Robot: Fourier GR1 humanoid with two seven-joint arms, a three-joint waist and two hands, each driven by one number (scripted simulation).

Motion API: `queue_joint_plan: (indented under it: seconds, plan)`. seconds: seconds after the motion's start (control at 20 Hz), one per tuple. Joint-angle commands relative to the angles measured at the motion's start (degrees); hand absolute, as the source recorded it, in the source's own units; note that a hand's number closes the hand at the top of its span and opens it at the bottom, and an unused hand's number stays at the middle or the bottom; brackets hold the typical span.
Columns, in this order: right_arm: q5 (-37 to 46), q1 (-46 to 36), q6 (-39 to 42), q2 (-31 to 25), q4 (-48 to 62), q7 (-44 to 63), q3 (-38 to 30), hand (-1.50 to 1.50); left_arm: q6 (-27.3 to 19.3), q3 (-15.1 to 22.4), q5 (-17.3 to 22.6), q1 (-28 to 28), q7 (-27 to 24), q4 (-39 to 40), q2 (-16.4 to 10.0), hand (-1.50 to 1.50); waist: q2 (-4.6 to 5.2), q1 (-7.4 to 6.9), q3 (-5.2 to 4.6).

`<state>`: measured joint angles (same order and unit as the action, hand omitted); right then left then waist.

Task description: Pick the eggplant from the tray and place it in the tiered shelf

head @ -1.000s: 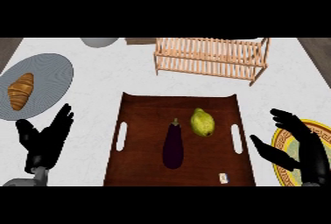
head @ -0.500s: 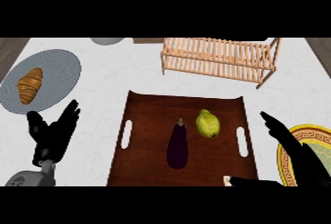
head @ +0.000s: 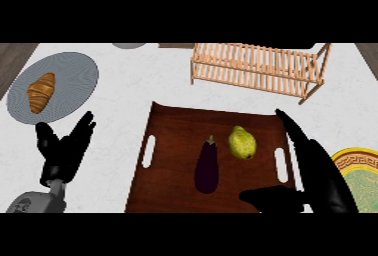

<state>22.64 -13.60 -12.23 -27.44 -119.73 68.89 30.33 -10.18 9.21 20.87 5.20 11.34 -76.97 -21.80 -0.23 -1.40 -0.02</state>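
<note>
A dark purple eggplant [head: 207, 169] lies lengthwise in the middle of the brown wooden tray [head: 168, 176], stem end pointing away from me. The wooden tiered shelf [head: 258, 70] stands behind the tray at the upper right. My right hand [head: 314, 172] is open over the tray's right side, fingers stretched forward along the right handle slot and thumb pointing left toward the eggplant, a short gap away from it. At the left of the tray my left hand [head: 63, 150] stands open above the counter, fingers up, holding nothing.
A yellow-green pear [head: 241, 142] lies on the tray just right of the eggplant's stem end. A grey plate [head: 74, 75] with a croissant [head: 40, 92] sits at the far left. A gold-patterned plate [head: 358, 167] shows at the right edge.
My right hand has moved left and forward from beside the tray to over its right side, fingers straightening. The view has shifted a little; the left hand stays roughly where it was.
</note>
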Motion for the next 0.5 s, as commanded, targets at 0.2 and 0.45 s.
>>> queue_joint_plan:
  seconds: [0.2, 0.45]
  plan:
    - [6.1, -11.1, 5.4, 9.6, 15.1, 16.3, 0.8, -1.5, 1.2, 0.2, 0.4, -1.0, 1.6, 1.0, 0.1, 0.0, 0.4, -0.72, -0.36]
    - [8.0, -11.9, 8.0, 16.6, 23.5, 16.3, 2.5, -1.5, 0.4, 0.2, 0.1, 0.1, 3.5, 1.1, 0.3, 0.0, 0.27, 0.35, -0.23]
